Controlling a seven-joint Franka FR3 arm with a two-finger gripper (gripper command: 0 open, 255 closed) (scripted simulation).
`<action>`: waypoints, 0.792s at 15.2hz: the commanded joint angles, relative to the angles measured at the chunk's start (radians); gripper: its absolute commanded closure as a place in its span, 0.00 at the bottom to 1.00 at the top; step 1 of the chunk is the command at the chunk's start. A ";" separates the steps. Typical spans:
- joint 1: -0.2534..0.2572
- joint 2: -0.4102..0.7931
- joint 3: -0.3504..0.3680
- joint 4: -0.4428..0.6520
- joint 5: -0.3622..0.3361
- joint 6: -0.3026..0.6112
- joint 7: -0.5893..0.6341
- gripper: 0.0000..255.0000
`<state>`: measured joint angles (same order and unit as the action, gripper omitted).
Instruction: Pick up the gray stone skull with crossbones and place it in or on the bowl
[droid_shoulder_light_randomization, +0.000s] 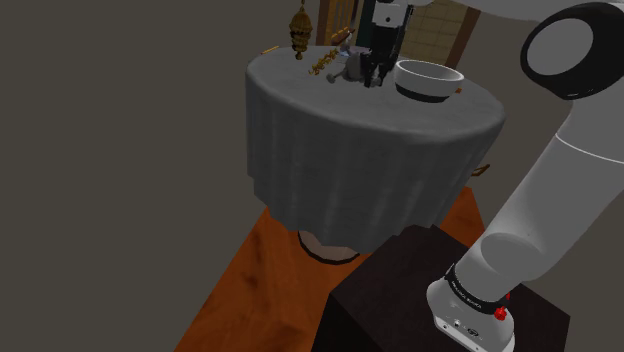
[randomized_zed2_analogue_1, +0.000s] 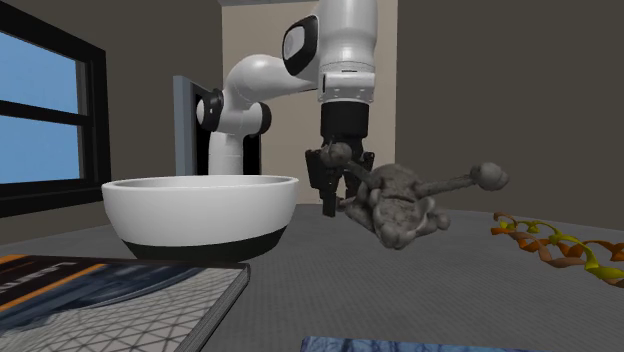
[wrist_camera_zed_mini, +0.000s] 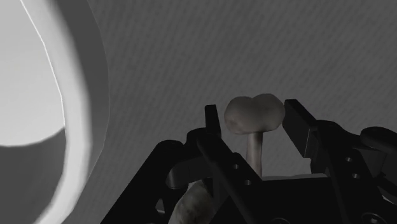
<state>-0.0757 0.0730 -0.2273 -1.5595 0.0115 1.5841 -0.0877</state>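
The skull (randomized_zed2_analogue_1: 395, 207) is clasped by one bone end in the tool (randomized_zed2_analogue_1: 335, 190), which is closed on it, low by the counter (randomized_zed2_analogue_1: 440, 290) and beside the bowl (randomized_zed2_analogue_1: 200, 205). Whether it touches the counter cannot be told. It is judged heavy and rigid, and so held off-centre it may swing or slip.

The white arm (droid_shoulder_light_randomization: 545, 190) rises from its base, folds at the elbow and reaches far forward, with the wrist pointing straight down. The black jaws stand close together, clasping one bone of the skull (randomized_zed2_analogue_1: 395, 207) between them.
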 joint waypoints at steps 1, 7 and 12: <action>-0.001 0.004 -0.001 0.030 0.001 -0.027 -0.001 1.00; -0.005 0.030 -0.003 0.145 0.007 -0.117 -0.005 1.00; -0.010 0.062 -0.006 0.257 0.014 -0.198 -0.010 1.00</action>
<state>-0.0852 0.1293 -0.2325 -1.3229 0.0245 1.4021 -0.0970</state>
